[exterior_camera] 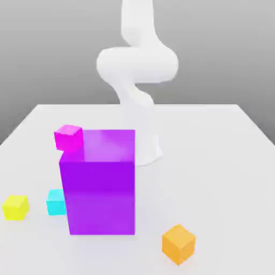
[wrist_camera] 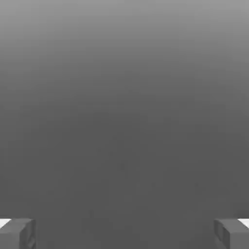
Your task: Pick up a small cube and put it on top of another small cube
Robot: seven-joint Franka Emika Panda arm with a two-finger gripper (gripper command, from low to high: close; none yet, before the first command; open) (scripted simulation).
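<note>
The small orange cube (exterior_camera: 178, 244) sits on the white table (exterior_camera: 215, 161) near the front, toward the exterior view's right. The small magenta-pink cube (exterior_camera: 68, 137) shows by the far upper-left corner of the big purple block (exterior_camera: 99, 182), in full view. In the hand view my gripper (wrist_camera: 124, 233) is open, its grey fingertips (wrist_camera: 17, 233) spread wide with nothing between them, facing plain grey background. The white arm (exterior_camera: 137, 64) rises at the back of the table.
A cyan cube (exterior_camera: 55, 202) touches the purple block's left side low down. A yellow cube (exterior_camera: 15, 207) lies further toward the exterior view's left. The arm's base (exterior_camera: 149, 150) stands just behind the purple block.
</note>
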